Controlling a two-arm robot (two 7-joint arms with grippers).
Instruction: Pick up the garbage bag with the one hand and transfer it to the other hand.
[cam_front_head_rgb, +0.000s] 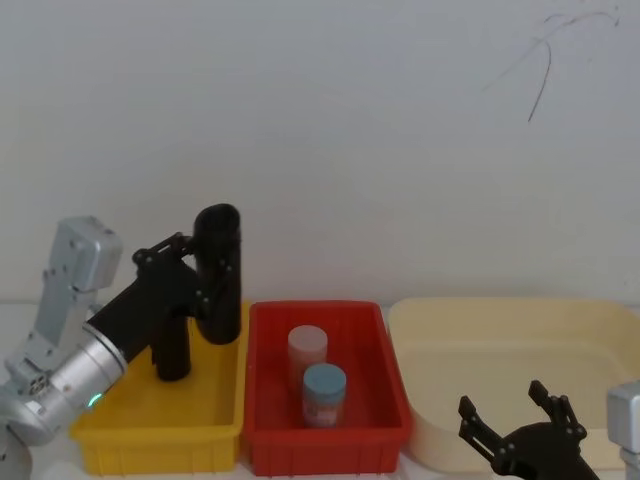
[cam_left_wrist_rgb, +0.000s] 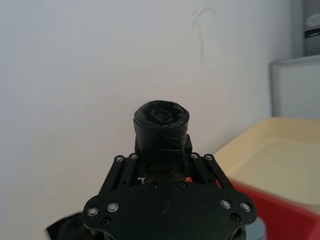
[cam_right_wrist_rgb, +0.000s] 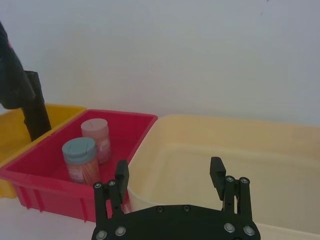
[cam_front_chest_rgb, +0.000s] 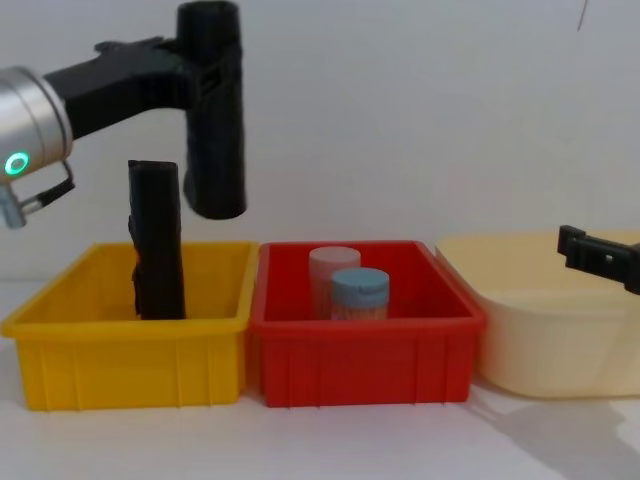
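My left gripper clamps the garbage bag upright near its top, lifted clear above the yellow bin, leaving its lower length free for my wide-open right gripper.

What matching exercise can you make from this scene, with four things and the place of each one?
Things:
1 garbage bag
2 slim black roll
3 blue-capped jar
4 right tool

Places:
A in the red bin
B open, near the cream tub
C held in the left tool, above the yellow bin
D standing in the yellow bin

Pairs: 1-C, 2-D, 3-A, 4-B
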